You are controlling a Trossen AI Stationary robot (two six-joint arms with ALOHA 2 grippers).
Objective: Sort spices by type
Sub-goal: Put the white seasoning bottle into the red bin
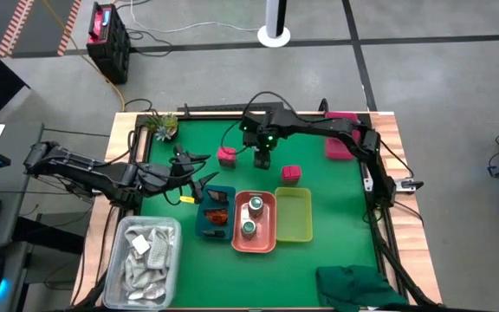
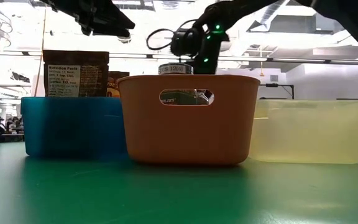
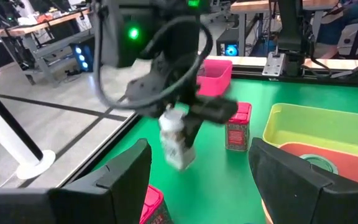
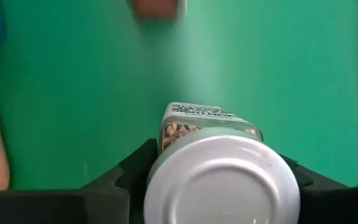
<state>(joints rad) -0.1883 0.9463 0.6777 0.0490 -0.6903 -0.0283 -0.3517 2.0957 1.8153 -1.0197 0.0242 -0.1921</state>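
My right gripper (image 1: 262,159) is shut on a white-lidded jar (image 3: 176,142) over the green table's middle, between two pink cube boxes (image 1: 226,156) (image 1: 291,175). My left gripper (image 1: 199,180) is open and touches nothing. It hovers by the blue tray (image 1: 217,212), facing the jar. The blue tray holds dark brown-orange packets (image 2: 76,71). Two green-lidded jars (image 1: 251,217) stand in the orange tray (image 1: 269,241). The yellow tray (image 1: 293,215) shows nothing inside. My right gripper pinches the white-lidded jar at its lid end (image 4: 222,180), one finger on each side, coming from above and pointing down. The jar hangs tilted below the fingers (image 3: 213,109), its labelled body (image 4: 205,113) toward the table. Whether its base touches the table, I cannot tell.
A pink tray (image 1: 340,139) lies at the far right edge. A clear bin of white sachets (image 1: 145,251) sits off the near left corner, a green cloth (image 1: 358,286) at the near right, and a small plant (image 1: 163,126) at the far left. Open green surface lies right of the yellow tray.
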